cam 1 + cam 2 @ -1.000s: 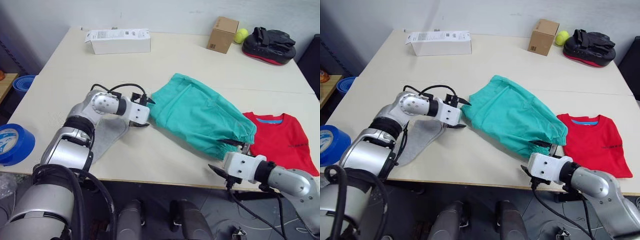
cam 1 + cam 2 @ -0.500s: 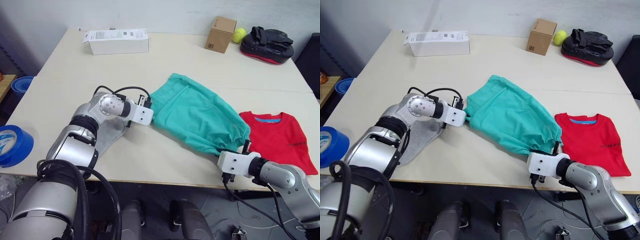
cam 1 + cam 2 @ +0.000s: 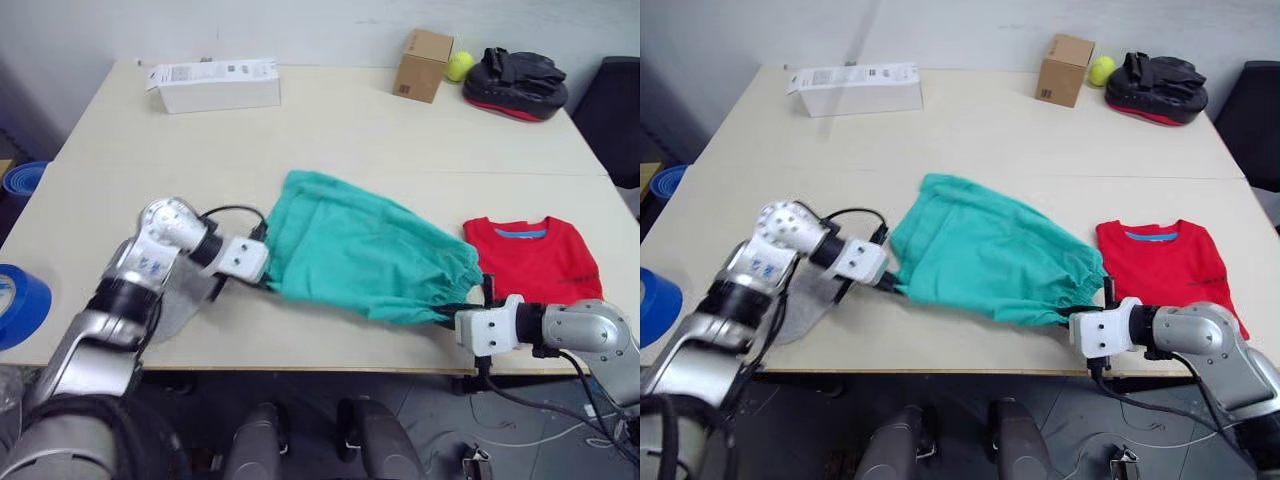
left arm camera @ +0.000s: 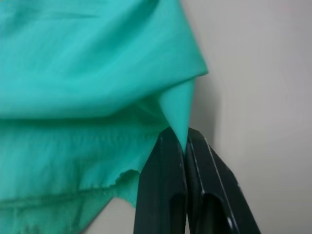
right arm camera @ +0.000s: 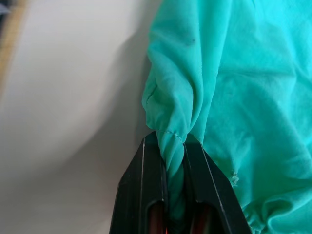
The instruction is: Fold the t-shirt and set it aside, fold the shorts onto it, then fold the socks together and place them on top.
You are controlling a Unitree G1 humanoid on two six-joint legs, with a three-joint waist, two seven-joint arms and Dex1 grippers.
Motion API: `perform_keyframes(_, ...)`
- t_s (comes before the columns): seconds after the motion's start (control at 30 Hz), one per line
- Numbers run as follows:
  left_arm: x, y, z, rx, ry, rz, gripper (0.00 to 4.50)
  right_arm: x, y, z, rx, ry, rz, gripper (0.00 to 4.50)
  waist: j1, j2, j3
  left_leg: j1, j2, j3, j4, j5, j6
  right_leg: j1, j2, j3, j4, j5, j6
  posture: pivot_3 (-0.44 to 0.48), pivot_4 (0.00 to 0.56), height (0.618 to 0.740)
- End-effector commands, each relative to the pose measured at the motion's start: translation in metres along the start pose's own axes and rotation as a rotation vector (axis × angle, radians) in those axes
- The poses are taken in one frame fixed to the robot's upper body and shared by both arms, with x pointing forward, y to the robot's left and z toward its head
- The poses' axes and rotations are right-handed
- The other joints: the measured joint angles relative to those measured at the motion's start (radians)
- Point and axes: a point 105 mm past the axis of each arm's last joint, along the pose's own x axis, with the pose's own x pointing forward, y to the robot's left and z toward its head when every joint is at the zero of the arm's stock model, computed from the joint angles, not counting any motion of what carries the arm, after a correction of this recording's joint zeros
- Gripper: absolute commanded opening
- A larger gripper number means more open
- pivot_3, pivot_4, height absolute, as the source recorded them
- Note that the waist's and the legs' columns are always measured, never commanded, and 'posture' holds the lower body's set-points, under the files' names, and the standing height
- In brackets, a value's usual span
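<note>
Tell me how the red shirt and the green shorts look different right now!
The t-shirt is bright red and lies flat and folded, untouched. The shorts are teal green, rumpled, and pinched at both ends: the left end effector grips a corner and the right end effector grips the gathered waistband. The shorts look bigger than the folded t-shirt. Both are soft clothes resting on the same table.

Teal-green shorts (image 3: 365, 255), plain, on cream table (image 3: 330, 125). Bright red t-shirt (image 3: 532, 262) at right, blue inside collar. Far side: white box (image 3: 213, 84), brown carton (image 3: 422, 64), yellow-green ball (image 3: 459, 66); blue tape roll (image 3: 18, 305) at left.
</note>
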Motion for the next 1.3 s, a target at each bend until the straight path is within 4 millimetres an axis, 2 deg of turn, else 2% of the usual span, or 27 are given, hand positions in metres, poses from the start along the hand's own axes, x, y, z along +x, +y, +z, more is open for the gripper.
perform_keyframes(0.03,0.000,-0.022,0.017,-0.071,-0.004,-0.003,0.02,-0.007,0.001,-0.001,-0.094,-0.041,0.059,0.00,0.001,0.000,0.000,0.002,0.000,0.000,0.000,0.000,0.000,0.002,0.000,0.000,0.000,0.000,0.000,0.000,0.150,0.740)
perform_keyframes(0.13,0.010,-0.032,0.021,-0.180,-0.018,0.072,0.02,-0.009,0.000,-0.011,-0.151,-0.032,0.094,0.00,0.008,0.001,0.000,0.005,-0.001,-0.001,-0.001,-0.002,0.001,0.007,-0.001,0.000,-0.002,-0.001,-0.001,0.000,0.150,0.740)
perform_keyframes(0.3,0.014,-0.037,0.027,-0.283,-0.045,0.159,0.02,-0.013,-0.002,-0.019,-0.188,-0.034,0.114,0.00,0.007,0.001,0.000,0.006,-0.002,-0.002,0.000,-0.002,0.001,0.008,-0.004,-0.001,-0.001,-0.002,-0.002,0.000,0.150,0.740)
perform_keyframes(0.47,0.004,-0.032,0.022,-0.344,-0.057,0.247,0.02,-0.015,-0.016,-0.017,-0.098,-0.046,0.024,0.00,0.006,0.001,0.000,0.007,-0.001,-0.002,-0.001,-0.001,0.000,0.008,-0.004,-0.001,-0.001,-0.002,-0.003,0.000,0.150,0.740)
perform_keyframes(0.5,0.000,-0.030,0.020,-0.365,-0.068,0.261,0.44,-0.015,-0.018,-0.016,-0.080,-0.048,0.012,0.32,0.006,0.001,0.000,0.007,-0.001,-0.002,-0.001,-0.001,0.000,0.008,-0.004,-0.001,-0.001,-0.002,-0.003,0.000,0.150,0.740)
perform_keyframes(0.63,-0.018,-0.032,0.013,-0.425,-0.092,0.284,1.54,-0.025,-0.018,-0.006,0.022,-0.070,-0.034,1.64,0.008,0.002,0.000,0.007,-0.001,-0.003,-0.002,-0.002,0.000,0.008,-0.005,-0.001,-0.001,-0.002,-0.004,0.000,0.150,0.740)
perform_keyframes(0.77,-0.048,-0.031,0.016,-0.463,-0.162,0.282,2.82,-0.041,-0.034,0.010,0.211,-0.114,-0.156,2.97,0.007,0.003,0.000,0.007,-0.001,-0.003,-0.003,-0.002,0.000,0.008,-0.007,-0.003,-0.002,-0.003,-0.004,0.000,0.150,0.740)
perform_keyframes(0.9,-0.072,0.005,0.044,-0.474,-0.346,0.329,4.16,-0.051,-0.062,0.024,0.453,-0.193,-0.277,4.39,0.012,0.003,0.000,0.007,-0.002,-0.005,-0.005,-0.004,0.002,0.009,-0.008,-0.004,-0.002,-0.003,-0.005,0.000,0.150,0.740)
perform_keyframes(0.93,-0.071,0.012,0.052,-0.469,-0.376,0.323,4.46,-0.050,-0.066,0.026,0.500,-0.205,-0.290,4.50,0.013,0.003,0.000,0.007,-0.002,-0.006,-0.005,-0.005,0.001,0.009,-0.009,-0.005,-0.002,-0.003,-0.005,0.000,0.150,0.740)
perform_keyframes(1.07,-0.046,0.030,0.071,-0.409,-0.397,0.279,4.46,-0.036,-0.061,0.030,0.615,-0.204,-0.248,4.50,0.017,0.003,-0.001,0.007,-0.004,-0.006,-0.006,-0.003,0.004,0.010,-0.009,-0.006,-0.004,-0.002,-0.005,0.000,0.150,0.740)
perform_keyframes(1.17,-0.010,0.043,0.067,-0.415,-0.373,0.267,3.88,-0.017,-0.057,0.026,0.654,-0.174,-0.248,3.89,0.016,0.003,-0.001,0.007,-0.004,-0.005,-0.008,-0.002,0.001,0.010,-0.009,-0.006,-0.006,-0.002,-0.004,0.000,0.150,0.740)
perform_keyframes(1.23,0.011,0.048,0.064,-0.422,-0.365,0.253,3.27,-0.007,-0.058,0.020,0.681,-0.161,-0.260,3.24,0.012,0.003,0.000,0.006,-0.004,-0.003,-0.008,-0.002,0.001,0.009,-0.008,-0.006,-0.006,-0.002,-0.003,0.000,0.150,0.740)
perform_keyframes(1.3,0.024,0.053,0.058,-0.425,-0.345,0.254,2.64,0.002,-0.058,0.017,0.692,-0.153,-0.263,2.56,0.007,0.003,0.000,0.005,-0.004,-0.002,-0.007,-0.002,0.001,0.008,-0.008,-0.006,-0.006,-0.002,-0.003,0.000,0.150,0.740)
